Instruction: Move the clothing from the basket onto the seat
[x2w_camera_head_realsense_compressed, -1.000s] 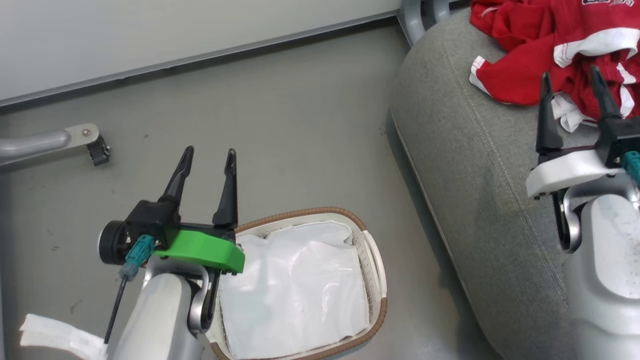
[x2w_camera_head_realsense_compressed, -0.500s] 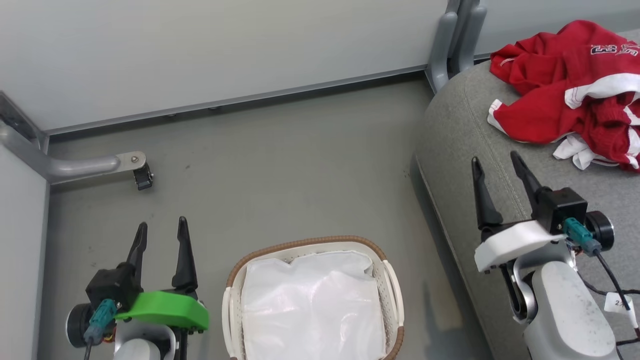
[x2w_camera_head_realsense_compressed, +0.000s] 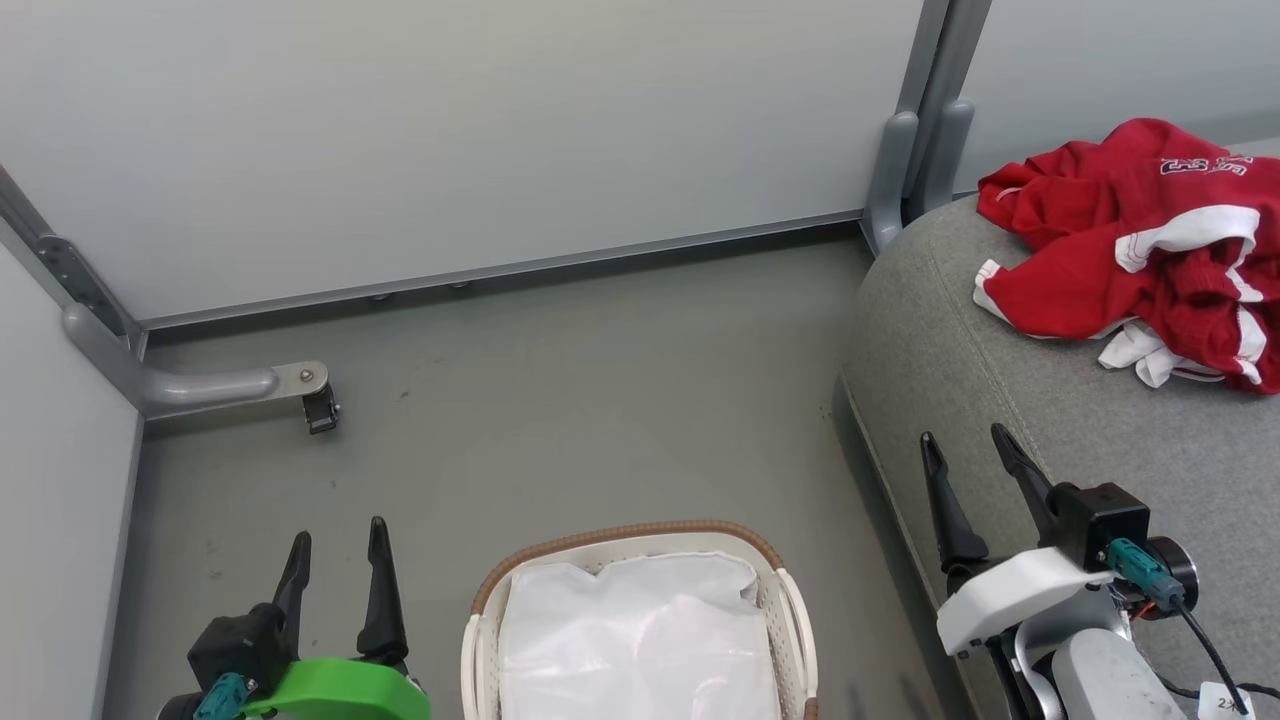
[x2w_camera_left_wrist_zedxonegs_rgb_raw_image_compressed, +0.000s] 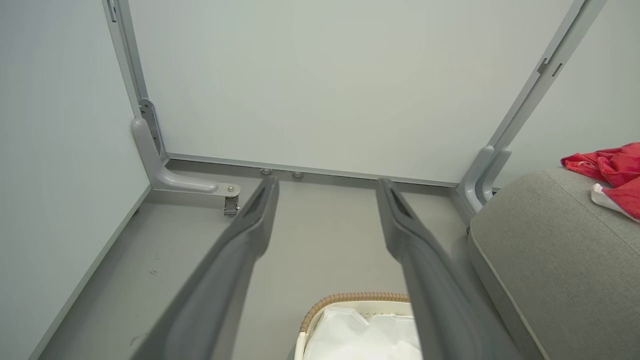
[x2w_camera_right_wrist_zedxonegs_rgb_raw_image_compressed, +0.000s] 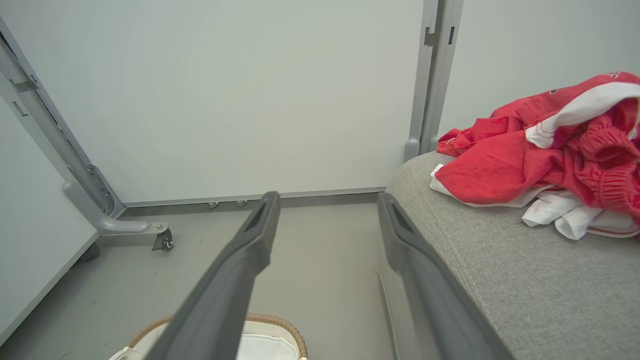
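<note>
White lettering (x2w_camera_head_realsense_compressed: 1200, 165) on the clothing (x2w_camera_head_realsense_compressed: 1090, 270), well beyond the right claw (x2w_camera_head_realsense_compressed: 963, 434): inverted, illegible. Cable tag (x2w_camera_head_realsense_compressed: 1225, 703) behind that claw: begins "2", remainder unreadable.

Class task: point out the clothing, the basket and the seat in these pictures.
clothing (x2w_camera_head_realsense_compressed: 1060, 290), head view, on its red front fold.
basket (x2w_camera_head_realsense_compressed: 625, 529), head view, on its brown woven rim.
seat (x2w_camera_head_realsense_compressed: 1050, 390), head view, on bare grey cushion.

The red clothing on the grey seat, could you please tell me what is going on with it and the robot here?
The red clothing lies heaped on the grey seat, and the basket on the floor shows just its white liner, so the move looks done. The left gripper beside the basket and the right gripper at the seat's edge are both open and hold nothing.
</note>
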